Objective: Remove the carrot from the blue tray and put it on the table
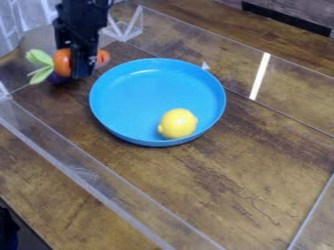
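Observation:
The orange carrot (62,64), its green leaves pointing left, sits between the fingers of my black gripper (76,66) at the top left. The gripper points down and is shut on it. Both are outside the blue tray (131,129), just past its upper left rim and low over the dark wood table (248,190). I cannot tell whether the carrot touches the table. The tray holds only a yellow lemon (178,123).
A purple eggplant (58,78) lies on the table just under the carrot, mostly hidden by the gripper. Clear glossy sheets with raised edges (78,166) cover the tabletop. A bright glare streak (261,73) lies right of the tray.

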Tool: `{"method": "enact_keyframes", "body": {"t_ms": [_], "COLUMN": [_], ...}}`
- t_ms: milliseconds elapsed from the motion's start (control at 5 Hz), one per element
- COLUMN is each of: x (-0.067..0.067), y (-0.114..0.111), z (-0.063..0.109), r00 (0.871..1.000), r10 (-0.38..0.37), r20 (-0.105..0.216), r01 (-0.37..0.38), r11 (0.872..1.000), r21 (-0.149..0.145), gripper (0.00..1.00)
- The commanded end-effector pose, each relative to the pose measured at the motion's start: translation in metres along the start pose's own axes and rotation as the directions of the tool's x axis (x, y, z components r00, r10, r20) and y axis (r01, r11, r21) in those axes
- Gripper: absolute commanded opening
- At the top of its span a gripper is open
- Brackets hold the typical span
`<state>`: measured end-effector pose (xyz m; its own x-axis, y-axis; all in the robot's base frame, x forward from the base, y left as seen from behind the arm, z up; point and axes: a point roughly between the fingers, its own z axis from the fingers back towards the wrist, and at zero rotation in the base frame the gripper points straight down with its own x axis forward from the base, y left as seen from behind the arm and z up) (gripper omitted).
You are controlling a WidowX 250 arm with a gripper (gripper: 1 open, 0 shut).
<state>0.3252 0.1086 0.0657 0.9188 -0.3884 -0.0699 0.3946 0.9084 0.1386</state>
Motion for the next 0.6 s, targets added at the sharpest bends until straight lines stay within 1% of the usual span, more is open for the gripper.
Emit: {"method": "enact_keyframes", "body": {"t_ms": [0,400], "x": [-0.006,-0.012], "y": [0.010,0.011], "z": [0.001,-0.017], "r00": [1.000,0.999], "r10": [0.025,0.034], "r20": [0.011,-0.017], "r01": [-0.025,-0.034], "r11": [0.999,0.999], "r21": [0.022,0.001], "gripper": [0.00,0.00]}}
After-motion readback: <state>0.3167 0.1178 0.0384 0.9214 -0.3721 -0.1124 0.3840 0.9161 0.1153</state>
